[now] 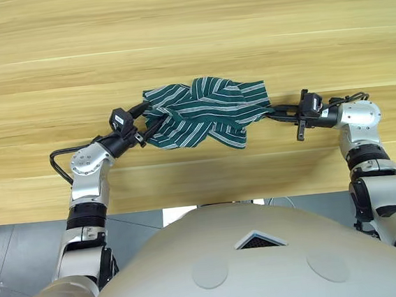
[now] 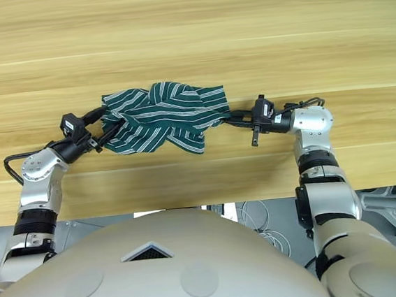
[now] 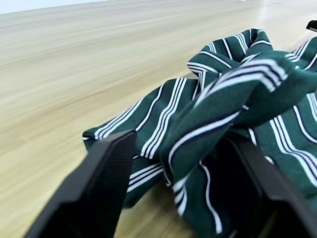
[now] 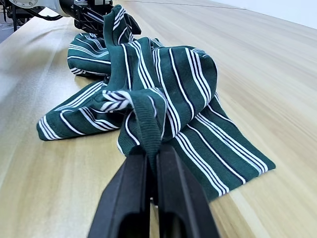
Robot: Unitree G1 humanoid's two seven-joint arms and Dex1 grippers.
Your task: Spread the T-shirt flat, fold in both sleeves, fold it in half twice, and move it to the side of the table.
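**Desk:** Which step are you on?

**Me:** The first one, spreading. The T-shirt [image 1: 205, 113] lies bunched and twisted on the smooth wooden table [image 1: 186, 23], near my edge and between the arms. My right gripper [image 4: 152, 161] is pinched tight on a ribbed-looking fold. My left gripper [image 1: 148, 126] stands wide, with cloth between its fingers but not clamped.

**Desk:** What comes next?

**Me:** I judge the left must close on its end, then both draw apart. It's a soft striped knit, so it will probably drape and drag.
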